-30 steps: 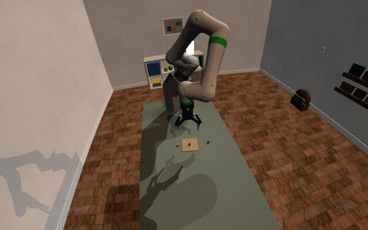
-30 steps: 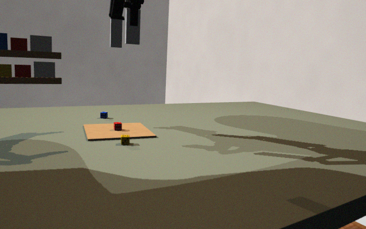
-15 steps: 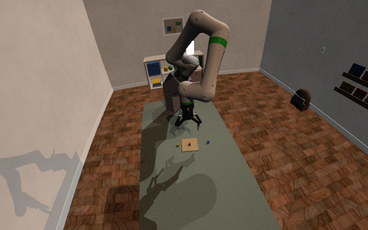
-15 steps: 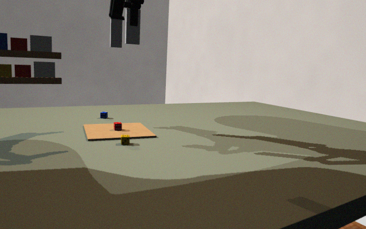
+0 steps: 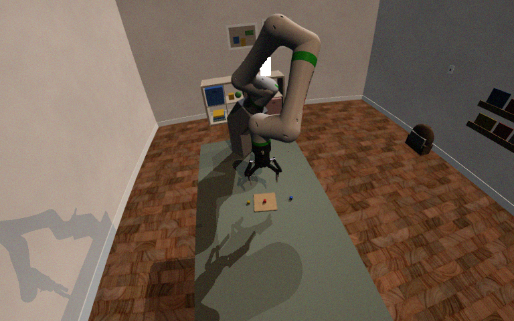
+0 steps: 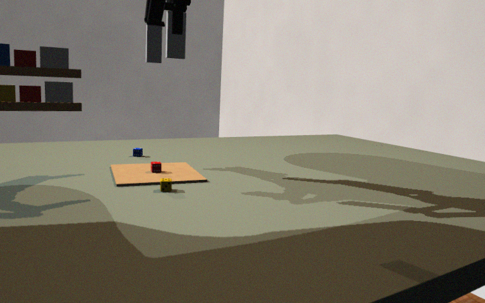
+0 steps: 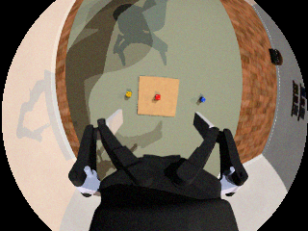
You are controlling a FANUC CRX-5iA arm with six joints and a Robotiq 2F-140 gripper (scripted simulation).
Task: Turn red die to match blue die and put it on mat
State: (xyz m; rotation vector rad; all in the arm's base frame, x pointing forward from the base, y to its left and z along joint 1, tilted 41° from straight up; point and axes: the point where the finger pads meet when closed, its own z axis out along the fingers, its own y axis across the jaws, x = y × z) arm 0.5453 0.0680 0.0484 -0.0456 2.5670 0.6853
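No printed words, labels or brand marks can be read anywhere. The only signs are dark pips on the small yellow die (image 6: 165, 184), small red die (image 6: 155, 166) and small blue die (image 6: 137, 152) (all too small to count).

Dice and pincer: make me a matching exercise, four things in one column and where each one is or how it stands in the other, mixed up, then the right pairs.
Things:
1. red die
2. blue die
3. yellow die
4. pincer

Places or states:
A. on the table, off the mat, on the far side of it in the exterior view
B. open, holding nothing, high above the table
C. on the mat
D. on the table, off the mat, just before its near edge in the exterior view

Pairs: 1-C, 2-A, 3-D, 4-B
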